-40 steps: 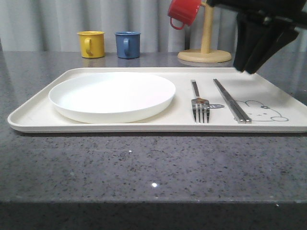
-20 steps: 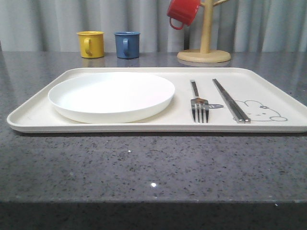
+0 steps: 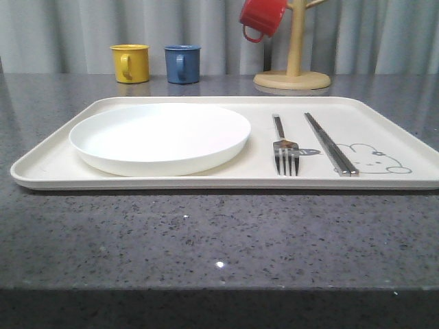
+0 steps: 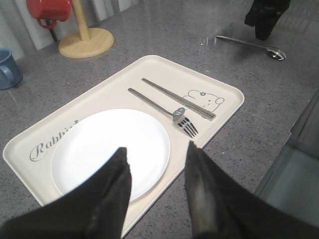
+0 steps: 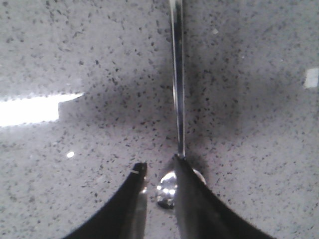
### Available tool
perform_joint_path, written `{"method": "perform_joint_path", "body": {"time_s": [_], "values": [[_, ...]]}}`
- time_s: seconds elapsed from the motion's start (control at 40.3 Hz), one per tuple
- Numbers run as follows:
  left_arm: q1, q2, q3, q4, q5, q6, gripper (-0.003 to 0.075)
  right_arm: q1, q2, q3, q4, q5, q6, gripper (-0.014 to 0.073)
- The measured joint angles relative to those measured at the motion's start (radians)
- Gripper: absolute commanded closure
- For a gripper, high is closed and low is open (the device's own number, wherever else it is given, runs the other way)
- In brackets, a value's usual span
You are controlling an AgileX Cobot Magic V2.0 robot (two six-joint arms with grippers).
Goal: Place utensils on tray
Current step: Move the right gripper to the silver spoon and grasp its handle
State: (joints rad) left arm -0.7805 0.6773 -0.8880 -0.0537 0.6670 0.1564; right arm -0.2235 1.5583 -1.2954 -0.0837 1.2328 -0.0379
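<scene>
The right hand (image 5: 157, 172) is hovering low over the shiny silver oval-bowled spoon (image 5: 177, 89) lying on the speckled grey bench (image 5: 75, 59), fingers narrowly parted around the bowl; seemingly gripping nothing yet. It should be closing squarely, then lifting level. The left hand (image 4: 157, 164) is waiting open, empty, above the large cream rectangular tray (image 3: 171, 181), which is carrying a round white plate (image 3: 160, 137), the four-tined fork (image 3: 284, 145) and the flat chopsticks (image 3: 330, 142).

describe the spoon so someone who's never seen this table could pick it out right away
Start at the cream tray with the bunny drawing; beyond its bunny end, on the bare grey countertop, lies the spoon. Unlike the fork and chopsticks, it is off the tray and ends in an oval bowl, with the right gripper just above it.
</scene>
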Motion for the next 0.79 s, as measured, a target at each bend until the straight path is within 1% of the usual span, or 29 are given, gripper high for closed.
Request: {"method": "perform_joint_path", "body": {"time_s": [0.223, 0.793], "values": [[0.0, 0.0, 0.0, 0.0, 0.0, 0.0, 0.046, 0.0, 0.056, 0.0, -0.074, -0.002, -0.001, 0.0419], [0.0, 0.0, 0.0, 0.0, 0.0, 0.0, 0.046, 0.0, 0.121, 0.0, -0.073, -0.037, -0.001, 0.0428]]}}
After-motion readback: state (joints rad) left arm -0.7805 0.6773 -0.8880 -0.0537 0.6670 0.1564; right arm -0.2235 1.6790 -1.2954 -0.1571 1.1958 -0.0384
